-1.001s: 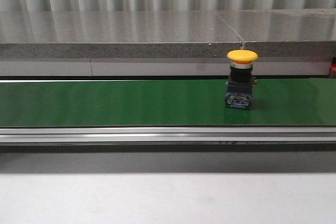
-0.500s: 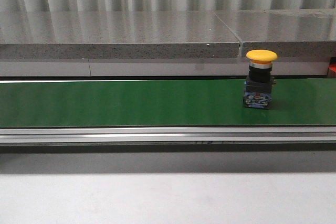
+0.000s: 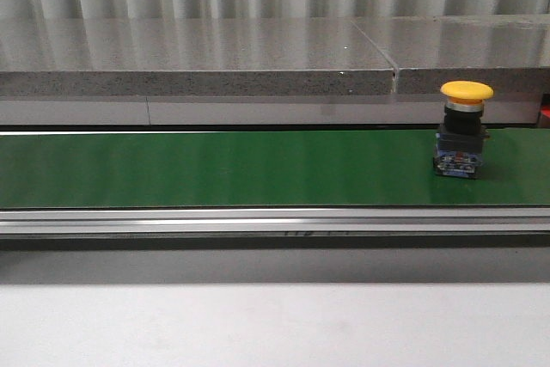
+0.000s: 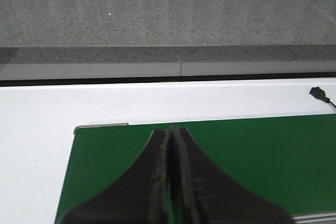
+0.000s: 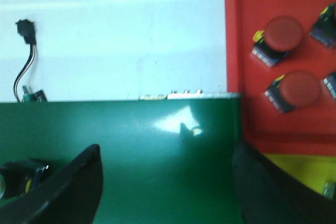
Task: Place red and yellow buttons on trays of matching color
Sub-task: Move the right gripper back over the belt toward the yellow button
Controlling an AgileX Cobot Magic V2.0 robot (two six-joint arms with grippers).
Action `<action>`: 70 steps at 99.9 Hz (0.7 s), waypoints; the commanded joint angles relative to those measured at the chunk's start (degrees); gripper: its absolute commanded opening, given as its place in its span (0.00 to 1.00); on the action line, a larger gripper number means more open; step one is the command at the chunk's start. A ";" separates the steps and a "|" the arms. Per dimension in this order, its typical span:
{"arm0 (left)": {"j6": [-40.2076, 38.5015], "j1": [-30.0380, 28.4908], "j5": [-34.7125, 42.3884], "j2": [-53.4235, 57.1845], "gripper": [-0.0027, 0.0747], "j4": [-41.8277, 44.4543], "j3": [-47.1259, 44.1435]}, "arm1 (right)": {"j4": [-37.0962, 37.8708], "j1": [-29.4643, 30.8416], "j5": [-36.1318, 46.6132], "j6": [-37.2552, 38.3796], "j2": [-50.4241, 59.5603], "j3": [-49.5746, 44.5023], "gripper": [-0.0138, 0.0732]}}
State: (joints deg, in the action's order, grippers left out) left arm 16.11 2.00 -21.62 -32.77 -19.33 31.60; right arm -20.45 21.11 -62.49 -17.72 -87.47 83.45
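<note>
A yellow button (image 3: 465, 126) with a black and blue base stands upright on the green belt (image 3: 215, 168), far to the right in the front view. In the right wrist view a dark button base (image 5: 21, 174) shows at the frame edge beside one finger. My right gripper (image 5: 167, 153) hangs open over the belt's end with nothing between its fingers. Just beyond it lies the red tray (image 5: 247, 51) holding red buttons (image 5: 282, 32) (image 5: 300, 88). A corner of the yellow tray (image 5: 304, 169) shows beside it. My left gripper (image 4: 171, 129) is shut and empty above the belt's other end.
A grey stone ledge (image 3: 198, 58) runs behind the belt and a metal rail (image 3: 258, 221) along its front. A black connector on a cable (image 5: 23, 27) lies on the white table near the right end. The same connector (image 4: 319, 93) shows at the right edge of the left wrist view.
The yellow button has travelled to the right along the belt, by roughly 40 pixels per half second. No arm shows in the front view in any frame.
</note>
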 commanded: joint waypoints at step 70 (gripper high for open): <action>-0.05 0.46 3.96 0.04 0.01 -0.86 1.68 | -1.43 -16.02 10.05 -7.19 12.13 -24.17 0.76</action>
State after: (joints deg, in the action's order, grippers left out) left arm 16.11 2.00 -21.62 -32.77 -19.33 31.60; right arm -20.54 6.38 -55.97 -22.63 -75.94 58.05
